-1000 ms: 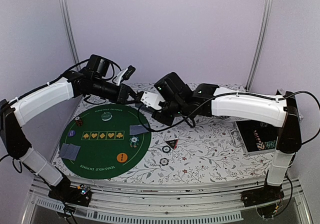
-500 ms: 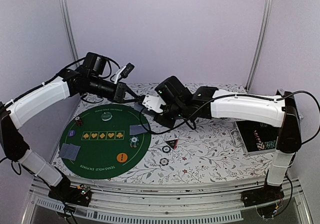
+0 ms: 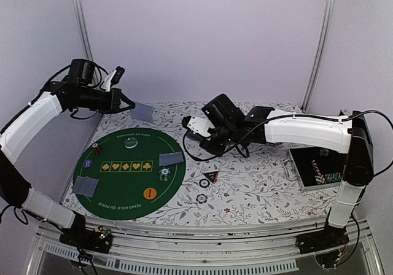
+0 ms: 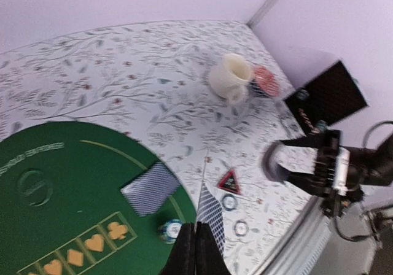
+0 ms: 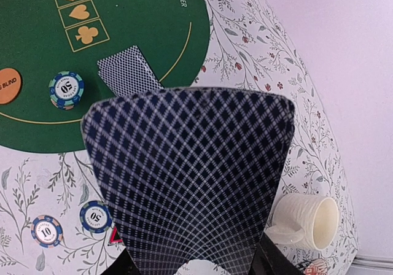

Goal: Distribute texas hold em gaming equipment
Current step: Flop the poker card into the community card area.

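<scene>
Over the far left corner of the table (image 3: 264, 183), the left arm (image 3: 37, 112) is now raised and drawn back. Half a second earlier its gripper sat close to the right gripper above the far edge of the mat. The right arm (image 3: 307, 131) has shifted only slightly to the right. It reaches leftward across the flowered cloth, elbow high and wrist angled down toward the mat's far right edge.

The round green mat (image 3: 116, 192) lies on the near left of the table, and the black box (image 3: 316, 167) rests at the right edge.

The left gripper (image 3: 129, 105) is clamped on the lifted card (image 3: 143, 110), held in the air beyond the mat. The left wrist view shows this card edge-on between the closed fingers. The right gripper (image 5: 195, 267) is clamped on the curved card (image 5: 190, 177), which is bowed and fills the right wrist view. Whether more cards lie behind it cannot be told.

Two cards lie face down on the mat: the right card (image 3: 172, 159) and the near-left card (image 3: 85, 186). The cream mug (image 5: 304, 221) stands upright on the cloth at the far side.

The chip stack (image 3: 164, 175) sits at the mat's right edge, just near of the right card. The orange disc (image 3: 149, 193) and the clear disc (image 3: 130, 143) are on the mat. The triangular marker (image 3: 210, 177) and two loose chips (image 3: 203, 183) lie on the cloth beside the mat.
</scene>
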